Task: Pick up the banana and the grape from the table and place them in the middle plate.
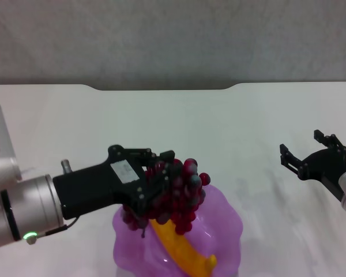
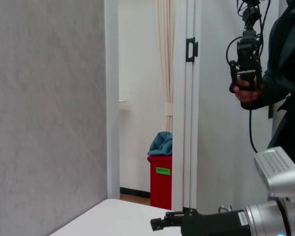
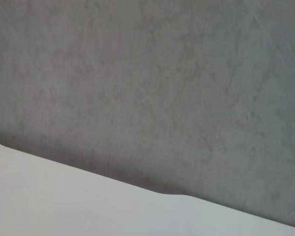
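Observation:
In the head view my left gripper (image 1: 161,176) is shut on the grape (image 1: 183,195), a dark red-purple bunch hanging just over the far rim of the middle plate (image 1: 228,225), a translucent purple plate with a wavy edge. The banana (image 1: 181,251) lies inside the plate, partly under the bunch. My right gripper (image 1: 304,148) hovers open over the white table (image 1: 219,127) at the right, well away from the plate, with nothing between its fingers. The left wrist view shows that right gripper (image 2: 160,223) from the side, low over the table.
The table's notched far edge (image 1: 161,88) runs in front of a grey wall. In the left wrist view a person (image 2: 280,73) stands beyond the table holding a handheld device, and a red bin (image 2: 161,179) sits in a doorway.

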You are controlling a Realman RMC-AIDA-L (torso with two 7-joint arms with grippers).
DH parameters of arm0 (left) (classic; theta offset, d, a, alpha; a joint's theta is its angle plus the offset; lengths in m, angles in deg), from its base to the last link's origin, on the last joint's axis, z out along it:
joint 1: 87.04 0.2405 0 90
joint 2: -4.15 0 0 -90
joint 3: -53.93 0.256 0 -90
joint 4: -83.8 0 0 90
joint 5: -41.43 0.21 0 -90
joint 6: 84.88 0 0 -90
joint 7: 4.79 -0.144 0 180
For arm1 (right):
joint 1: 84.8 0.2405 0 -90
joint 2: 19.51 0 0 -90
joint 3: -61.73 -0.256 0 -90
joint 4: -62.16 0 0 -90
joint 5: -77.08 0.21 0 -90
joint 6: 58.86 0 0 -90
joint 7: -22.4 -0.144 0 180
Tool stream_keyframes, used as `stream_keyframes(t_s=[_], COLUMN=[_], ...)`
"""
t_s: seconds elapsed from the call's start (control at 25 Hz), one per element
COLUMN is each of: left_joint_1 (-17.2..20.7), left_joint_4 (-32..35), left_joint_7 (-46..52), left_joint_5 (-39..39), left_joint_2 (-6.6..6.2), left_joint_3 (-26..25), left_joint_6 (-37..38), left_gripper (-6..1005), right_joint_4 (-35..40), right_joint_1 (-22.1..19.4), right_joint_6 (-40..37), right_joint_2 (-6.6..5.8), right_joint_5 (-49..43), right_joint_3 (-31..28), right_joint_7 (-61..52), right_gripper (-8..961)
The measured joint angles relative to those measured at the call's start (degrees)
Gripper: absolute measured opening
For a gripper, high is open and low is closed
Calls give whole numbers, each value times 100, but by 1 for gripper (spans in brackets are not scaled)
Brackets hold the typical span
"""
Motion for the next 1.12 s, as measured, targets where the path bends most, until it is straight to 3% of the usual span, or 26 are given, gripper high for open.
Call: stream_keyframes(t_s=[0.4,0.64,0.96,1.12], left_joint_1=[-186,-643,-791,-746], left_joint_4=[-1342,-2296,-2578,-2646], left_joint_7=[-1560,-1956,-2101,-2274], left_joint_5=[-930,-1240,-1519,-2151], left_joint_2=[9,17,14,0], left_joint_3=[296,379,357,228], left_joint_6=[18,52,238,752], left_gripper=[252,297,358,519], right_joint_4=[-9,-19,-42,-45], right_joint_1=[14,15,20,25], right_joint_6=[1,1,1,1], right_joint_2=[0,0,0,0], right_joint_5=[0,0,0,0], right_joint_3=[3,3,12,13], right_joint_7=[0,0,0,0], right_gripper=[886,885,883,883])
